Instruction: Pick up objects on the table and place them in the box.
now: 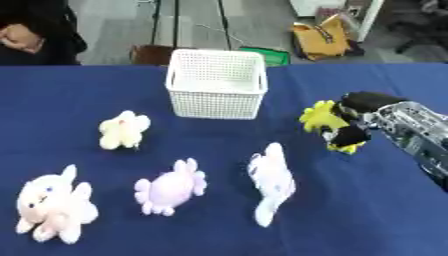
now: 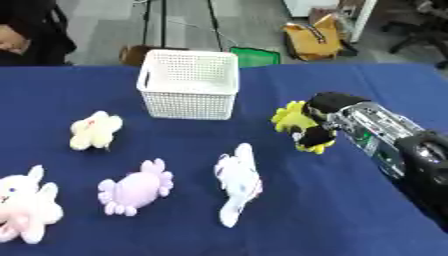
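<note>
1. The right hand (image 1: 354,120) reaches in from the right side, its dark fingers curled round the yellow plush toy (image 1: 322,118), which sits at the right of the blue desk (image 1: 367,210), level with the basket's front.
2. The white mesh basket (image 1: 216,85) stands upright at the desk's far middle, apart from the held toy.
3. Four more toys lie on the desk: a white plush (image 1: 271,181) nearest the hand, a lilac plush (image 1: 170,188), a cream plush (image 1: 122,130) and a pink-white plush (image 1: 54,206).
4. No writing can be read.
</note>
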You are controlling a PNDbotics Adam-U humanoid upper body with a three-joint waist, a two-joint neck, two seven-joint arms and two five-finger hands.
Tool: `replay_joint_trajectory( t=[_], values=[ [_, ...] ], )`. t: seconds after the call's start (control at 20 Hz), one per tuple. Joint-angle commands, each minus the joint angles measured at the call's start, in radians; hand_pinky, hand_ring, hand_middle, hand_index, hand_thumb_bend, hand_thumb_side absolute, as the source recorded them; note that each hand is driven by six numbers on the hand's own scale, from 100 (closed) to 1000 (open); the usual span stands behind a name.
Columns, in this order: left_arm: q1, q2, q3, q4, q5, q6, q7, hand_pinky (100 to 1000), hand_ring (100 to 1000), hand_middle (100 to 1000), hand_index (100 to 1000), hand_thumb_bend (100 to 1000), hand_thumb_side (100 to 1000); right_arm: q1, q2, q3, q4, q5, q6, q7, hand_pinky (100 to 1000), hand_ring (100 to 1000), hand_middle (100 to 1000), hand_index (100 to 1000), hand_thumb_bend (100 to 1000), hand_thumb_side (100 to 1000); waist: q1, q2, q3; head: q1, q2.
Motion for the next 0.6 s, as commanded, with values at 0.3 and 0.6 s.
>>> replay_joint_trajectory(
  t=[0.3, 0.6],
  values=[
    [-0.006, 0.012, 0.002, -0.018, -0.002, -0.056, 0.060, 782, 872, 878, 876, 100, 699, -0.062, -0.051, -0.017, -0.093, -0.014, 0.035, -0.025, 893, 789, 363, 509, 100, 653, -0.003, -0.022, -0.003, 0.006, 0.001],
    [-0.002, 0.015, 0.001, -0.018, -0.003, -0.055, 0.058, 782, 872, 878, 876, 100, 698, -0.138, -0.041, -0.020, -0.169, 0.005, 0.051, -0.010, 894, 784, 346, 492, 100, 682, -0.007, -0.028, -0.004, 0.007, 0.003]
  ],
)
